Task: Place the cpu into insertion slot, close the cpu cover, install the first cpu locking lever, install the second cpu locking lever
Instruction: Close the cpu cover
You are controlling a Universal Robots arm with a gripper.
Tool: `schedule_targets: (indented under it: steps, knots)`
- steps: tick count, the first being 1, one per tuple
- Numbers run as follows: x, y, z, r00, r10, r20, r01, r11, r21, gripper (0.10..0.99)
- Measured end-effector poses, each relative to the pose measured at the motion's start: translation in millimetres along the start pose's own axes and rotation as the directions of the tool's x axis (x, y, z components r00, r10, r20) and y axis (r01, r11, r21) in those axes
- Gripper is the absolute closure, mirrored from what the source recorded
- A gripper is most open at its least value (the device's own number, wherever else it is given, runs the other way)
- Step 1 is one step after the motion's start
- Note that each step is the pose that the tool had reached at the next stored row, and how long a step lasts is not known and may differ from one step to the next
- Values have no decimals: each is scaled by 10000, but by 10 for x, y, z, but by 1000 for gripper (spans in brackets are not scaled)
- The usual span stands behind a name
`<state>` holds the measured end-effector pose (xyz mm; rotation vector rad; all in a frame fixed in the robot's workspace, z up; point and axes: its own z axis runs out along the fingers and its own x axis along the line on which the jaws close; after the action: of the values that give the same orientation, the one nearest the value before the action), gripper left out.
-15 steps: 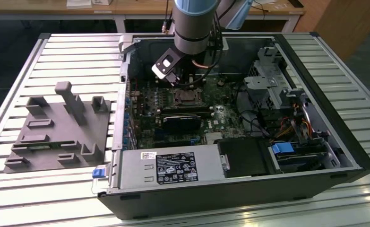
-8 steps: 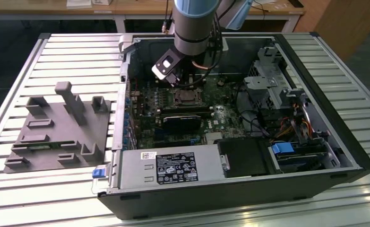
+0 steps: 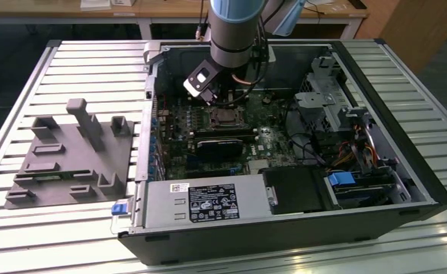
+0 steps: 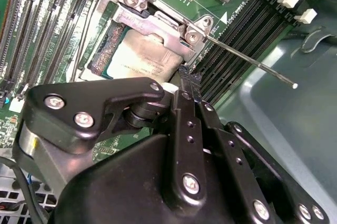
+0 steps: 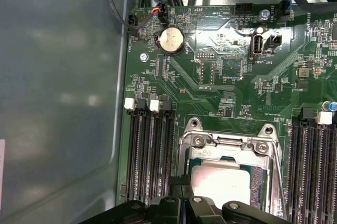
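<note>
**On the table (image 3: 93,63): quick look at the build**

So the computer case (image 3: 284,240) is lying on its side with the panel off, and the arm (image 3: 234,28) reaches down into it from the far end. Off to the exterior view's left there's a grey fixture (image 3: 71,154) sitting on the slats, right beside the case. The power supply (image 3: 200,202) takes up the near end of the case, and the green motherboard (image 5: 221,76) lies flat behind it.

In both wrist views the gripper (image 4: 188,74) (image 5: 179,181) has its fingers pinched together, and I can't see anything between them. The tips sit right at the edge of the cpu cover (image 5: 231,147) (image 4: 152,23).

The cpu (image 5: 221,179) (image 4: 139,63) is sitting in the insertion slot (image 4: 108,50), silver top showing through the cover's window. Can't tell if the cover is pressed fully flat.

One locking lever (image 4: 247,58) is a thin rod sticking out from the cover's corner over the memory slots (image 4: 231,39), with its end free. A coin cell (image 5: 171,39) sits further up the board.
</note>
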<state>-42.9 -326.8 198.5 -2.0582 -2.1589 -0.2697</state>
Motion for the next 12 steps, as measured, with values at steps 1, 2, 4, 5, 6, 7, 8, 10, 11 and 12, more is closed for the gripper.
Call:
schedule_targets:
  steps: [1,2,4,5,6,7,8,10,11,12]
  knots:
    - [0,0,1,10000,-1,7,1,10000,0,980]
    - [0,1,1,10000,-2,18,2,10000,0,980]
    - [0,0,1,10000,-2,49,2,10000,1,980]
    - [0,0,1,10000,-2,63,2,10000,2,980]
    - [-1,0,1,10000,-2,74,2,10000,3,980]
    - [-1,0,1,10000,-2,81,2,10000,3,980]
    - [-1,0,1,10000,-2,80,2,10000,4,980]
    - [0,0,1,10000,-1,5,1,10000,-1,980]
    - [0,0,1,10000,1,-64,-1,10000,-4,980]
    - [0,0,1,9999,2,-101,-2,10000,-6,980]
